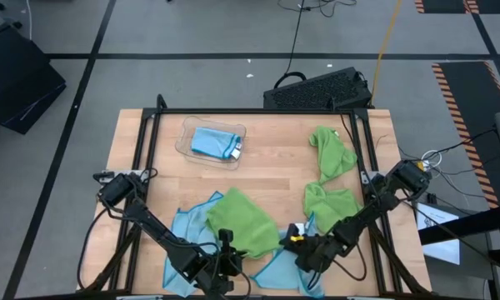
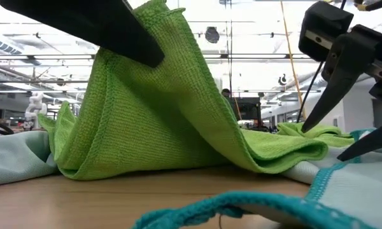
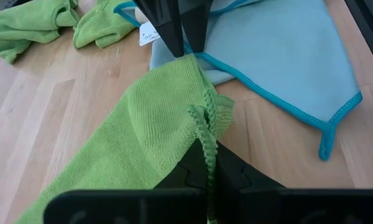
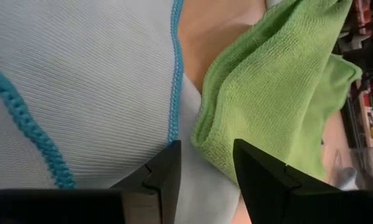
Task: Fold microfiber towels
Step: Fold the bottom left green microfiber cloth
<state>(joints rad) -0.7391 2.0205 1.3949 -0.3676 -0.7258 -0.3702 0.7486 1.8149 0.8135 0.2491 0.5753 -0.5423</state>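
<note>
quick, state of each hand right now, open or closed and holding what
left hand: closed, pinching an edge of the green towel.
right hand: open, holding nothing, over the light blue towel.

Lime green towel [image 1: 243, 223], light blue towel [image 3: 280, 56] edged in teal, pale wood table [image 1: 275, 158].
</note>
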